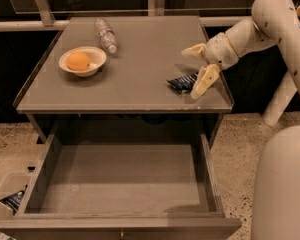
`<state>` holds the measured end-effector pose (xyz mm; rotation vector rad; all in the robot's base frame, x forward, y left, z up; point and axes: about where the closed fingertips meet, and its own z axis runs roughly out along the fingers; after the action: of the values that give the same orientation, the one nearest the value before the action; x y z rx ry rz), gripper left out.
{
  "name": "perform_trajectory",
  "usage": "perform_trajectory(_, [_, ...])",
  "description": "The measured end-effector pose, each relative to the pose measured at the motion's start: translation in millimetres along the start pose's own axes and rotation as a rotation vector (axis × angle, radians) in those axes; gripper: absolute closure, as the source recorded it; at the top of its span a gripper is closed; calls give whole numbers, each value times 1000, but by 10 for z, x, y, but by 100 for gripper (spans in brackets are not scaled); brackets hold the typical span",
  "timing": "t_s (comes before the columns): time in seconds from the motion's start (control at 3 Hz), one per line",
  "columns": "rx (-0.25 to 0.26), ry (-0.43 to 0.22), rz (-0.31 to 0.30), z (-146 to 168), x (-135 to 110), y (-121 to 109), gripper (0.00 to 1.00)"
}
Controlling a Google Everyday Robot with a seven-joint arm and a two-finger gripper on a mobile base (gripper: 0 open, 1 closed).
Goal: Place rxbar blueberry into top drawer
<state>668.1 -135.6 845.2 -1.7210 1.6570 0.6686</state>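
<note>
Navy rxbar blueberry (pixel 181 83) just beside spread gripper (pixel 197 68) (bowl (pixel 97 60) well apart).

rxbar blueberry (pixel 182 83) lying near the tabletop's (pixel 140 59) front right corner, gripper (pixel 200 67) hovering just right of it with fingers (pixel 205 79) spread, bowl (pixel 92 67) holding an orange (pixel 78 60) sitting at left, bottle (pixel 106 35) lying behind the bowl, top drawer (pixel 125 181) standing open below

Arm (pixel 270 19) bends in from the right, elbow up high, wrist angled down toward the tabletop's (pixel 140 69) front right corner. Gripper (pixel 196 68) sits low over that corner, fingers spread wide apart.
</note>
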Motion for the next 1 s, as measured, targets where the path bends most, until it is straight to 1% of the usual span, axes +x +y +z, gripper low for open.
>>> perform_trajectory(0.33, [-31, -98, 15, 156, 247, 79, 0])
perform_trajectory(0.67, [-31, -98, 15, 156, 247, 78, 0])
perform_trajectory(1.0, [-31, -98, 15, 156, 247, 78, 17])
